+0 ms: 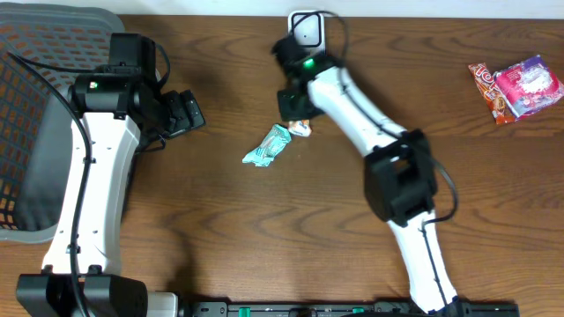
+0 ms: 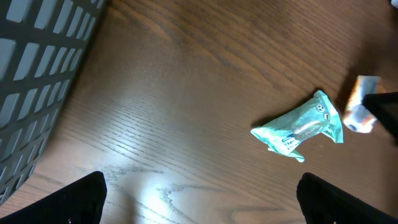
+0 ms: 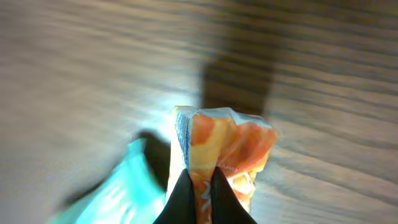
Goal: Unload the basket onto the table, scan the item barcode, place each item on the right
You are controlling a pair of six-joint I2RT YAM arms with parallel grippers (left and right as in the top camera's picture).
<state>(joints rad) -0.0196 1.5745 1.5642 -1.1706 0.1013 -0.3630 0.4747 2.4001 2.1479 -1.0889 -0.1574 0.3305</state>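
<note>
**Orange packet pinched in right gripper, mid-table**

Orange-and-white packet (image 3: 224, 146) sits just above the wood, next to a teal packet (image 1: 267, 146). Right gripper (image 3: 200, 190) is clamped on its lower edge, fingers pressed together. The right arm stretches diagonally up the table, its wrist below a white device (image 1: 307, 28). Left gripper (image 1: 185, 113) is spread wide and holds nothing. The left arm is extended beside the grey basket (image 1: 35, 106).
</note>
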